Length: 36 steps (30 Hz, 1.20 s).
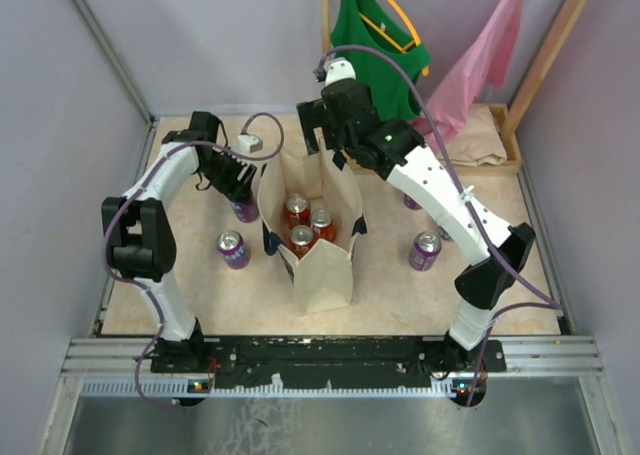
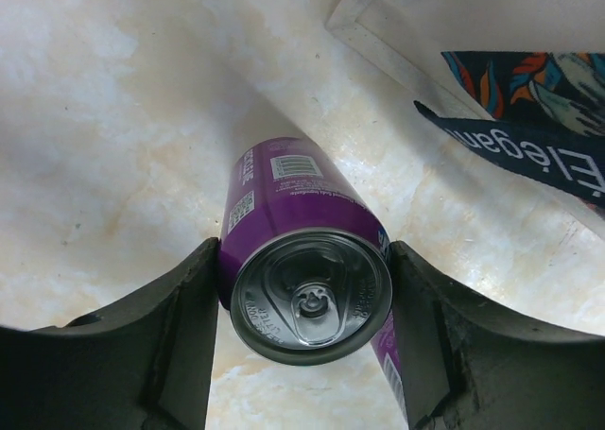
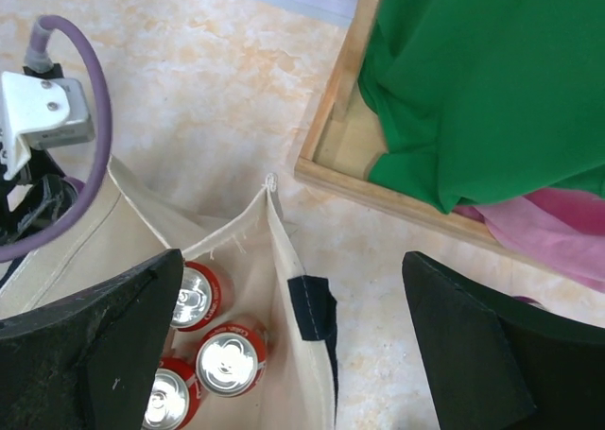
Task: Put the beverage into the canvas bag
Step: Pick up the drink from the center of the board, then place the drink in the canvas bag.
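Purple metal drink can point(image 2: 293, 203) is seen on the pale table point(image 2: 113, 118), looks upright, right between the two dark fingers point(image 2: 180, 335) of the L gripper point(image 2: 302, 269). Both pads are at the can's sides, touching. Whether it is squeezed tight yet cannot be told.

Cream canvas bag w/ dark blue straps point(image 1: 325, 275) is stood upright just to the R of that gripper, w/ three red cans point(image 1: 310, 225) inside. R gripper point(image 3: 293, 279) is held wide open above the bag's far rim, w/ nothing in it.

Step in hand, by the look of it: pick-up of the can. Next the can must be lifted higher than the bag's rim, moved R over the mouth and let go beside the red cans.
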### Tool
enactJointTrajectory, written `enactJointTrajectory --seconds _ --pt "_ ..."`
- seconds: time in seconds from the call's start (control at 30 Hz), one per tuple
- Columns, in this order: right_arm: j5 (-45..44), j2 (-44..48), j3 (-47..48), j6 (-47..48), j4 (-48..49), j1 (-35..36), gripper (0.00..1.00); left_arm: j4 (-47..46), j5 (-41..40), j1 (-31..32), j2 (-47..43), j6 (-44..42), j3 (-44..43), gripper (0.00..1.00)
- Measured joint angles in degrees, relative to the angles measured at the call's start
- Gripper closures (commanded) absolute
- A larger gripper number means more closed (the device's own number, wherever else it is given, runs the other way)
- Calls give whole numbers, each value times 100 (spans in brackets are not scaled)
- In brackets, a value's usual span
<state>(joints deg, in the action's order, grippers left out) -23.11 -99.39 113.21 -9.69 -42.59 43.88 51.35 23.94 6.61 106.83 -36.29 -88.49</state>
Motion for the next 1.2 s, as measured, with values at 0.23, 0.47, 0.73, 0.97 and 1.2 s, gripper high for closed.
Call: enactJointTrajectory --seconds 0.23,0.47,0.73,0.97,1.2 --pt "-42 98 0 -116 -184 -232 1 44 269 -208 -31 525 -621 100" --pt "-44 282 -391 -476 -916 -476 1 -538 581 -323 -597 1084 -1244 100" --pt "63 413 -610 -756 -1447 -479 1 -1078 905 -306 -671 2004 -2743 100" --pt "444 570 -1005 -949 -1727 -479 2 -1401 1261 -94 -752 2426 -3283 100" --pt "809 590 -1086 -1049 -1858 -479 7 -782 1556 811 -848 1958 -3285 100"
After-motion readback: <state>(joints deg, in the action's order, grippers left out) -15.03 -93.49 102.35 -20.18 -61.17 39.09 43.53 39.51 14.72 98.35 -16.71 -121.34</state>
